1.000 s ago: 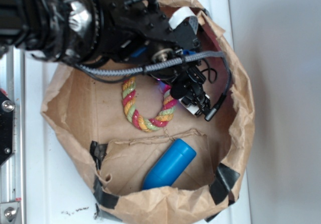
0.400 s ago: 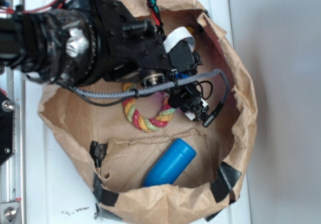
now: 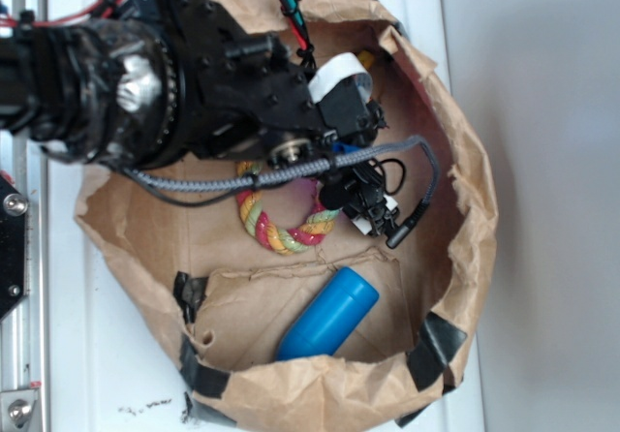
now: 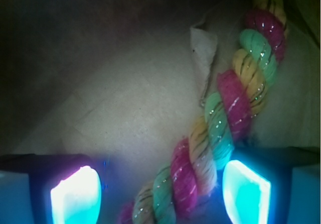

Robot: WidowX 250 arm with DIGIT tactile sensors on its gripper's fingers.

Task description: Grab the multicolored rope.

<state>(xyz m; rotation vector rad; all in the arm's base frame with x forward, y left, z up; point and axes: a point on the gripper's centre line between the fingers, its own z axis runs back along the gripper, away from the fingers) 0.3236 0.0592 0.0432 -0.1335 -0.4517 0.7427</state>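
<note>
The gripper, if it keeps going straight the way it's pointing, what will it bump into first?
Most likely the multicolored rope. It runs between the open gripper's two fingers, close to the right finger. The brown paper bag's floor lies just beneath.

This is looking like a robotics lab bench rather than a home. A black robot arm (image 3: 174, 83) with exposed wiring and a grey braided cable (image 3: 281, 172) is reaching over a white tabletop (image 3: 126, 374), with a bolted metal rail (image 3: 21, 335) running along the left edge. A crumpled brown paper bag (image 3: 455, 258), patched with black tape, is sitting there as a makeshift bin for test props.
</note>
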